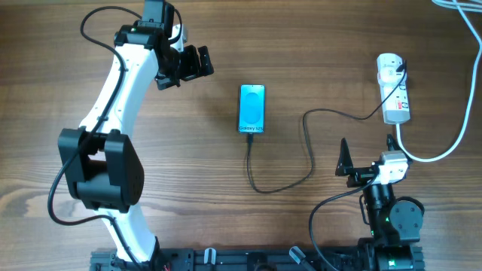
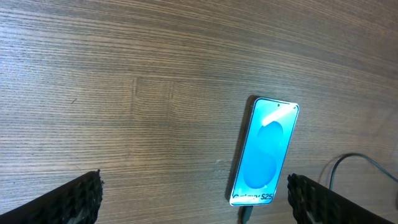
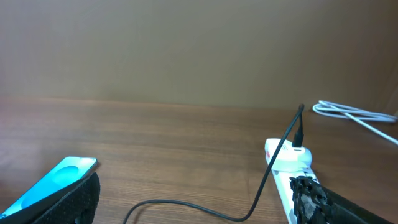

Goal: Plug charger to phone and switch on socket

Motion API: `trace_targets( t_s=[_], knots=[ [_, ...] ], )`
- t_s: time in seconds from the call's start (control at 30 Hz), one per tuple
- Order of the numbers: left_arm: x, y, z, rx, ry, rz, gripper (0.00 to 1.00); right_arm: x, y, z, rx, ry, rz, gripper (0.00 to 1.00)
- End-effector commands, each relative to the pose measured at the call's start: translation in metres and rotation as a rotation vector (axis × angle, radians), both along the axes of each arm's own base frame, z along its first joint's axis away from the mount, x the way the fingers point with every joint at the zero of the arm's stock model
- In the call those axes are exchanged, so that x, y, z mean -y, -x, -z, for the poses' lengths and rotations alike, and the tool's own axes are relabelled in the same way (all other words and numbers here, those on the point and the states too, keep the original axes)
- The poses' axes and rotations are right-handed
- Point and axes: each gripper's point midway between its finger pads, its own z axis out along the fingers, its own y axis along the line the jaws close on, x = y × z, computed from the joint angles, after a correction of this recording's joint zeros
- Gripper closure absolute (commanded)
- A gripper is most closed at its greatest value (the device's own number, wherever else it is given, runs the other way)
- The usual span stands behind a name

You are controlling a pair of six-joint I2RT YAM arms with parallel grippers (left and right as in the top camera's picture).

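The charger (image 1: 248, 159) lies as a thin black cable across the middle of the table. One end meets the lower edge of the phone (image 1: 252, 109), and from there it loops toward us and runs off right to its black plug, which stands in the far end of the socket (image 1: 394, 90). We judge the phone end already seated, though the left wrist view cuts off right at the joint.

The cable is limp and light, so if it needs reseating we would take it by the stiff connector, not the cord. The phone is smooth and flat and likely to skate under a sideways push.

The socket is a light plastic strip at the right of the table. We would press its switch straight down so it doesn't slide — we cannot make out the switch itself.

The left gripper (image 1: 190, 66) hangs up-left of the phone with its fingers spread and empty. The right gripper (image 1: 367, 150) sits near the socket — also spread, holding nothing.
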Motion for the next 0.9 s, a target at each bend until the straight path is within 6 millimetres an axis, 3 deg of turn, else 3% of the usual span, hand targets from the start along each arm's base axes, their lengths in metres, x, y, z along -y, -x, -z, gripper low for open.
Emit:
trace_targets(
  t_s=[0.0,0.87],
  knots=[
    [-0.0023,-0.0010,0.0012,0.000,-0.007,0.000,0.00,0.0021,0.0005,-0.0018,0.008,-0.031,0.011,0.00],
    [-0.0023,-0.0010,0.0012,0.000,-0.007,0.000,0.00,-0.0014,0.0007,-0.0029,0.012,-0.025,-0.003,0.00]
  ],
)
